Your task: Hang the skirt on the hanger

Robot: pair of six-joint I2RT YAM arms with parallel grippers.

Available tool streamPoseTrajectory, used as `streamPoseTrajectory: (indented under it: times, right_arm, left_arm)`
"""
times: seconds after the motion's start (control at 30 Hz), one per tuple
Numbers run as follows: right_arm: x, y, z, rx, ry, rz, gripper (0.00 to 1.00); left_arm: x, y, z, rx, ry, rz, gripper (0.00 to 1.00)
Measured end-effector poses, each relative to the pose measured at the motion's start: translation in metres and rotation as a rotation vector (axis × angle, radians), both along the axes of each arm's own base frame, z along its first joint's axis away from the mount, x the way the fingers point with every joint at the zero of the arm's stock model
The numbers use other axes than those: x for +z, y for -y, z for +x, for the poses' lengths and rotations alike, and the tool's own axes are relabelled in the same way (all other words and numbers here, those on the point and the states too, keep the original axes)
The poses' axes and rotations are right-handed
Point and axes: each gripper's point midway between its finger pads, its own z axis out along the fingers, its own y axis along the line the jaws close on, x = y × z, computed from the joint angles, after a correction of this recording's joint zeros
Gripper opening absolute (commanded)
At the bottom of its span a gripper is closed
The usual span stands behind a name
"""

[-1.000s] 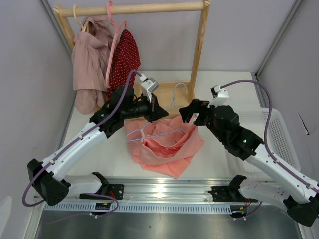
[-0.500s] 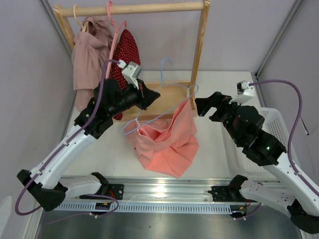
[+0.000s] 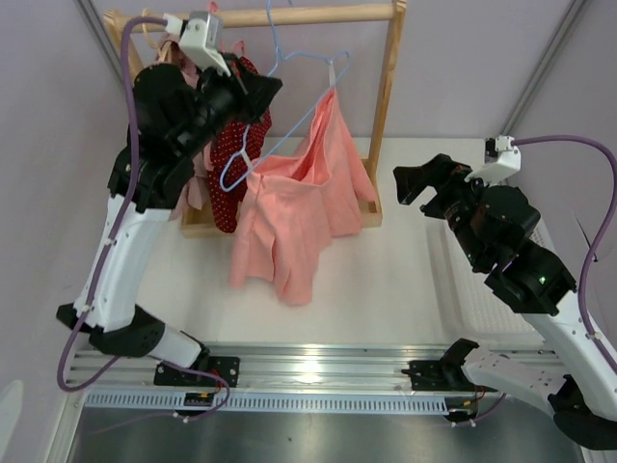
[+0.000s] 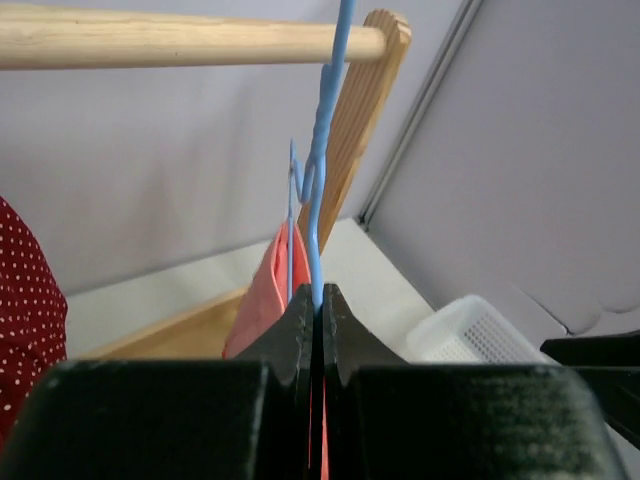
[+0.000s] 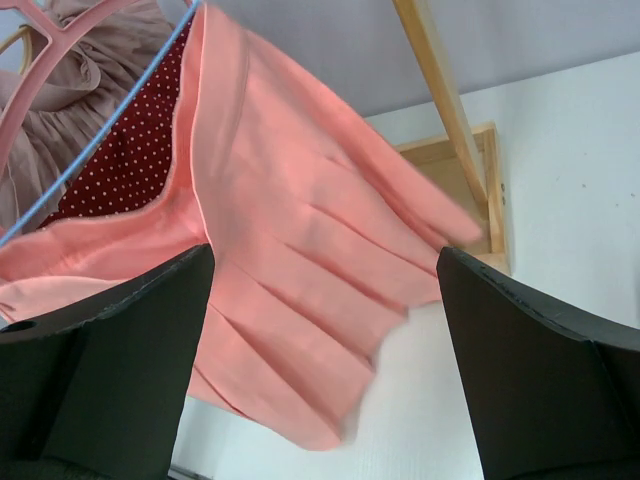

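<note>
While left pincer point(image 4: 315, 300) clamps shut on hanger point(image 4: 322, 150) wire below hook, right pincer point(image 3: 410, 185) gapes wide, empty, right of centre. White surface point(image 3: 405, 289), grey walls, wooden rack point(image 3: 308, 15) across upper frame. Since half second ago: left arm raised from mid-frame to upper left, hook now at rail height. Skirt point(image 3: 289, 207) draped on hanger, below-right of left pincer, well left of right pincer.

I seem to be working in a robotics lab cell. Plain grey panel walls point(image 3: 463, 68) box in a white table point(image 3: 405, 289), a bare aluminium rail point(image 3: 318, 365) carrying cables runs along the bottom of the frame, and a small wooden clothes rack point(image 3: 388, 96) stands toward the upper left.
</note>
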Motion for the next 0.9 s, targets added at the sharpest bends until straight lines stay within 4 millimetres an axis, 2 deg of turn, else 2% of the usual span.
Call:
streamPoseTrajectory:
  times: [0.1, 0.17, 0.43, 0.53, 0.7, 0.9]
  right_arm:
    - [0.003, 0.000, 0.002, -0.003, 0.001, -0.001, 0.99]
    - [0.005, 0.001, 0.003, -0.006, 0.001, -0.003, 0.99]
    - [0.010, 0.007, 0.003, -0.014, 0.001, -0.011, 0.99]
    - [0.006, 0.009, 0.003, -0.018, -0.007, -0.025, 0.99]
    - [0.003, 0.012, 0.004, -0.024, -0.014, -0.032, 0.99]
    - [-0.002, 0.015, 0.003, -0.026, -0.021, -0.035, 1.00]
  left_arm:
    - [0.017, 0.006, 0.019, 0.009, 0.013, -0.009, 0.00]
    - [0.019, 0.011, 0.031, 0.015, 0.008, -0.011, 0.00]
    - [-0.028, 0.020, 0.076, 0.069, -0.101, 0.027, 0.00]
    - [-0.032, 0.019, 0.087, 0.084, -0.099, 0.022, 0.00]
    - [-0.026, 0.017, 0.106, 0.110, -0.074, 0.001, 0.00]
    - [-0.030, 0.012, 0.116, 0.140, -0.091, -0.019, 0.00]
